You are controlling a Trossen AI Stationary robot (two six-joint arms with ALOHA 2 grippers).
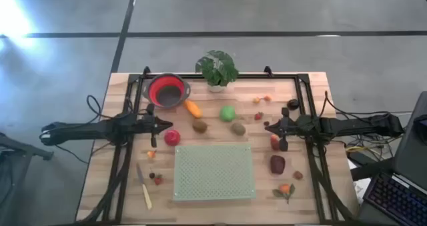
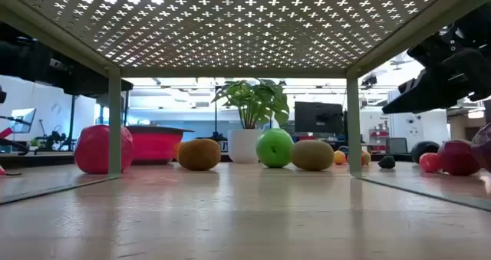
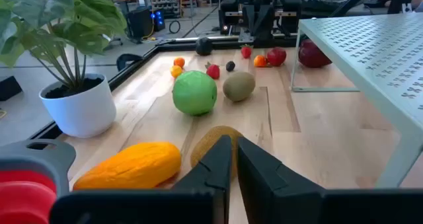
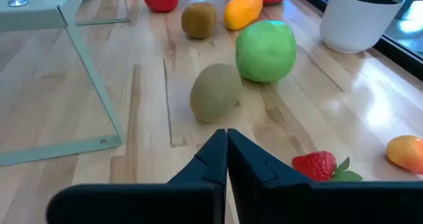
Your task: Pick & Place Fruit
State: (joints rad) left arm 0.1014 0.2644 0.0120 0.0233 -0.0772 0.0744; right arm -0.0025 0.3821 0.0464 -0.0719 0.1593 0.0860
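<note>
Both grippers are pinched shut, nothing held; left gripper (image 1: 167,125) should be opened wide first, then lowered around the round red plastic apple (image 1: 172,137); right gripper (image 1: 269,127) parked.

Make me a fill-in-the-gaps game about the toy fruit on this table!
1. The round ball between the two kiwis is coloured ____.
2. The red bowl sits beside the potted ____.
3. Both grippers, left and right, have their fingers ____.
4. The orange piece lies right next to the red ____.

Missing words: green; plant; shut; bowl
</note>
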